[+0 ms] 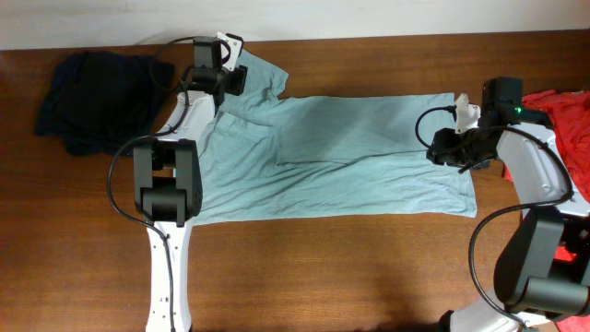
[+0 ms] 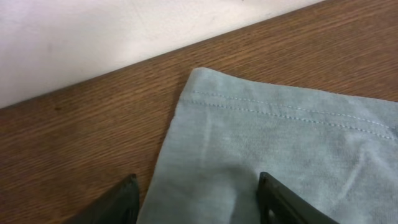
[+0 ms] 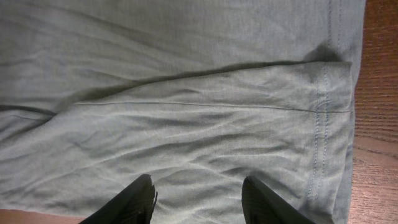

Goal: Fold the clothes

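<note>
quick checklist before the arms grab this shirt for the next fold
1. Shirt spread flat on table: no, one side is already folded over.
2. Left gripper open at the sleeve corner: ok.
3. Right gripper open over the hem end: ok.
4. Fingers touching cloth: cannot tell.
5. Dark clothes pile and red garment lying off the shirt: ok.

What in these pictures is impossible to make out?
- Red cloth: overhead view, cut off by the right edge.
- Dark heap: overhead view, too dark and bunched to name the garment.
- Blue shirt: overhead view, one end hidden under the left arm.
</note>
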Controlling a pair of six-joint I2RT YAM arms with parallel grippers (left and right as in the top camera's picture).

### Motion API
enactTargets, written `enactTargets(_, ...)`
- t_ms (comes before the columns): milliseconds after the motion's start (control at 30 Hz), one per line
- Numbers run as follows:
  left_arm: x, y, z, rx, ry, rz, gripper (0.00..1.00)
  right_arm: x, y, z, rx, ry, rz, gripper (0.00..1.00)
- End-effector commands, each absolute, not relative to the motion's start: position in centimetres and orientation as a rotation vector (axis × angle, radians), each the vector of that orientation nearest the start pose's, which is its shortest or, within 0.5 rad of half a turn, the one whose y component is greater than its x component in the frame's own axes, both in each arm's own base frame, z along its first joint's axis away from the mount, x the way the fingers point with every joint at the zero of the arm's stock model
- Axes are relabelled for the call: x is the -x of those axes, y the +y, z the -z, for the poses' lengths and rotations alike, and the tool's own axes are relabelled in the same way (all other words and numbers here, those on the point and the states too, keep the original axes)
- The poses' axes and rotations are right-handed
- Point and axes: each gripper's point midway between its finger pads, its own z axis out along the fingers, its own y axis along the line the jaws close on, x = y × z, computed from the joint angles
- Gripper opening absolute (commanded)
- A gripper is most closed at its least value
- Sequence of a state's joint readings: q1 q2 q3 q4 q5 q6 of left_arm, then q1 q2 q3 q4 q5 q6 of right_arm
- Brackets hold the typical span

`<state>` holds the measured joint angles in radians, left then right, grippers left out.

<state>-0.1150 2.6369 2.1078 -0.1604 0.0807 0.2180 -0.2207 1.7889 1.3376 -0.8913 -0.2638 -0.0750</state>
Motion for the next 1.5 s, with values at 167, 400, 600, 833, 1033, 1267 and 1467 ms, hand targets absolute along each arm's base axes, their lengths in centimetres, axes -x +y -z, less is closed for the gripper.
enactTargets(167, -66.3, -9.7, 2.9, -0.461, 2.297, 0.1, 0.5, -37.8, -3.4, -8.3, -0.162, 2.858, -0.353, 0.51)
enactTargets(400, -66.3, -9.5, 2.6, -0.458, 2.304, 0.099, 0.25, -37.8, -3.4, -8.3, -0.162, 2.858, -0.352, 0.51)
enactTargets(600, -66.1, -9.4, 2.7, -0.461, 2.322, 0.101, 0.2, -37.8, -3.5, -8.3, -0.163, 2.86, -0.349, 0.51)
enactTargets(833, -64.9, -9.1, 3.9, -0.456, 2.394, 0.11, 0.27, -37.8, -3.5, -8.3, -0.163, 2.859, -0.349, 0.51)
enactTargets(1033, -62.8, -7.5, 6.0, -0.412, 2.519, 0.121, 0.28, -37.8, -3.5, -8.3, -0.163, 2.859, -0.349, 0.51)
enactTargets(1267, -59.9, -5.5, 7.7, -0.27, 2.683, 0.174, 0.28, -37.7, -3.5, -8.3, -0.163, 2.862, -0.35, 0.51)
enactTargets(1467, -58.2, -6.1, 7.8, -0.285, 2.755, 0.184, 0.23, -37.7, -3.5, -8.3, -0.163, 2.862, -0.35, 0.51)
